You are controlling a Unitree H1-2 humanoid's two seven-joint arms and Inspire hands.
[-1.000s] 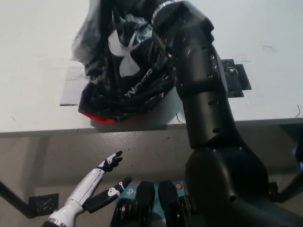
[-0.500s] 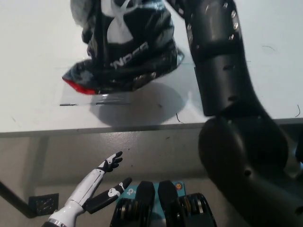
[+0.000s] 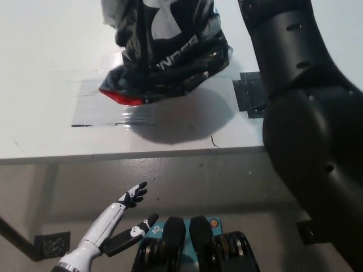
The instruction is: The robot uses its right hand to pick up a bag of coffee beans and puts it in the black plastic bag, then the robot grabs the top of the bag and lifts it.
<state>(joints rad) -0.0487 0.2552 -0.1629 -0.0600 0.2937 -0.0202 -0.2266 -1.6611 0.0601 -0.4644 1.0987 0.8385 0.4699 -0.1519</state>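
The glossy black plastic bag with white lettering (image 3: pixel 164 51), top centre, has risen clear of the white table (image 3: pixel 45 68) since a second ago (shadow beneath), so lifting proceeds; right hand out of frame, white left hand (image 3: pixel 122 218) open, lower left.

table (image 3: pixel 45 68): white, fills the top of my view, front edge toward 6 o'clock
tape (image 3: pixel 108 105): clear strips stuck flat near the front edge
black patch (image 3: pixel 249 93): flat at 3 o'clock beside my arm
bag (image 3: pixel 164 56): at 12 o'clock, shadow beneath; contact unclear
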